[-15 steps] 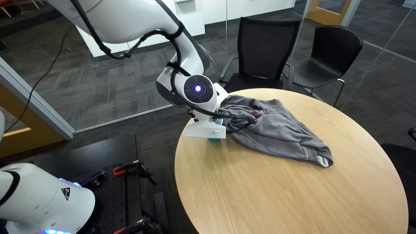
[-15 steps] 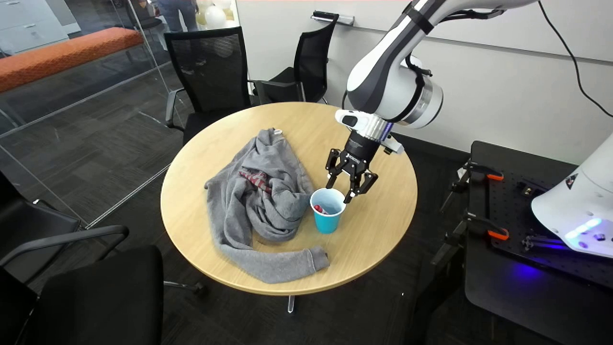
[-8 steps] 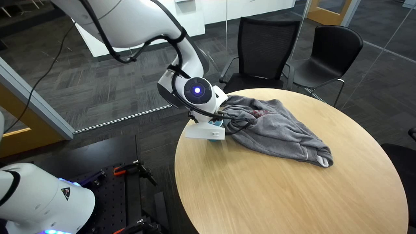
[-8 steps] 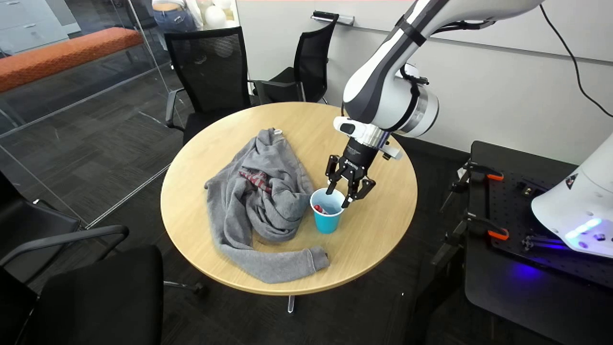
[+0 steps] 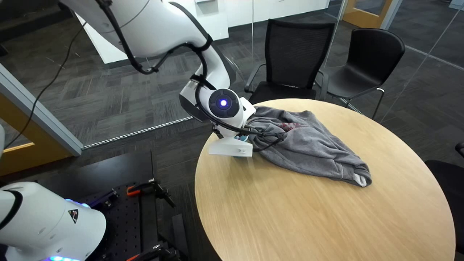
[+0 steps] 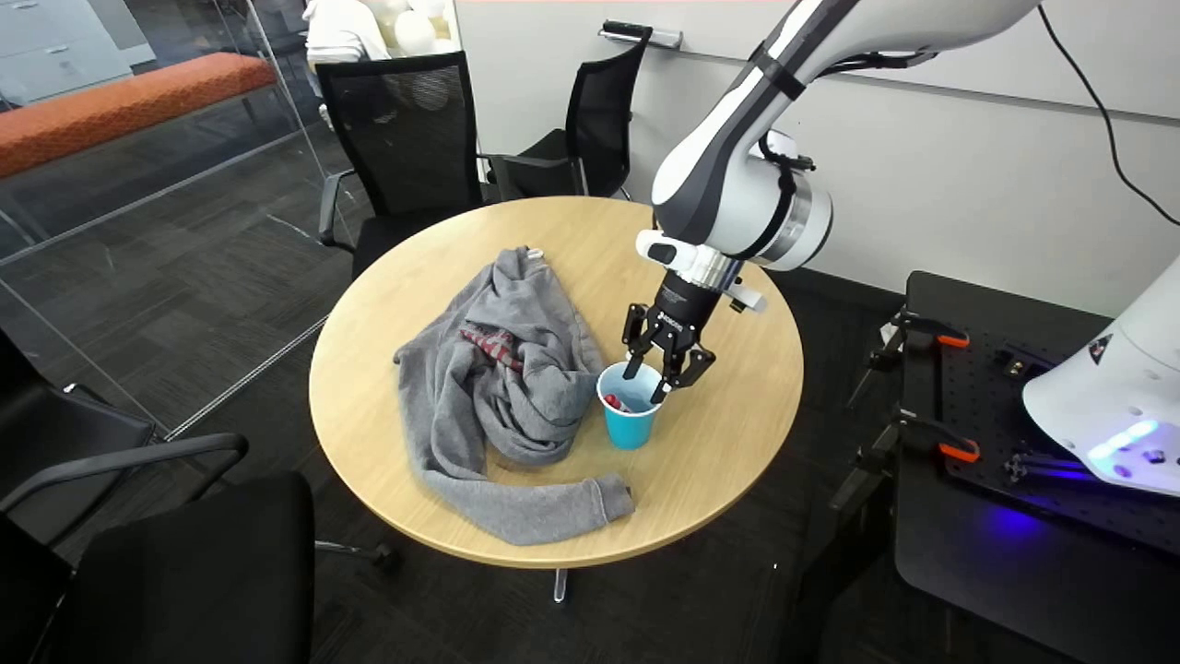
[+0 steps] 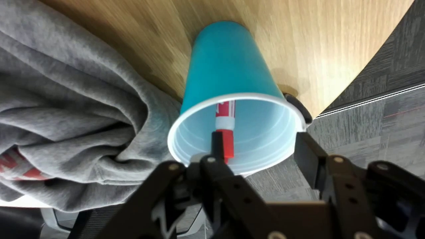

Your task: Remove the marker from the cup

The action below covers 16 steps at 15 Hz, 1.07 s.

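Gripper (image 7: 260, 144) had sunk in the last second, and we now had its jaws, spread apart, at the mouth of the cup (image 7: 229, 66). The marker (image 7: 225, 124) leaned inside, ungripped; we judged the approach nearly done, with the pinch to come.

Cup (image 7: 227, 66) teal outside, pale blue inside, white rim. Marker (image 7: 225, 124) red – white band, red cap. Cloth (image 6: 498, 406) grey, red-and-white patch (image 6: 493, 347). Gripper (image 7: 259, 146) black, arm (image 6: 751, 207) white with dark grey – table (image 6: 719, 443) pale wood grain.
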Available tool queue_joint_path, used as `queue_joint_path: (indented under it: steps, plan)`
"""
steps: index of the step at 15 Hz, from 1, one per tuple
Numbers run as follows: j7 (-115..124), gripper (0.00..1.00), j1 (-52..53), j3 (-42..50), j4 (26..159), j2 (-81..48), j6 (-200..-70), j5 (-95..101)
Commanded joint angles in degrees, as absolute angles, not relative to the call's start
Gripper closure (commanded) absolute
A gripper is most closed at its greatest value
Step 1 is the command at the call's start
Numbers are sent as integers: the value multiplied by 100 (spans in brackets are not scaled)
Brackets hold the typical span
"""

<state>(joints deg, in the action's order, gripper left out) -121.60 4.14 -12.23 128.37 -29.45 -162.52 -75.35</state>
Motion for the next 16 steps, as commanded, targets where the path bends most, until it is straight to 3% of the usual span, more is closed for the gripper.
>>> queue_joint_path:
  steps: [1, 9, 13, 16]
  plan:
    - [-12292, 42, 429, -1231, 12633, -3103, -16440, -7630]
    - [-12194, 52, 491, -1183, 12389, -3293, -16515, -7538]
    - [-12151, 48, 528, -1170, 12254, -3472, -16553, -7473]
    - [-12154, 51, 554, -1174, 12134, -3608, -16623, -7467]
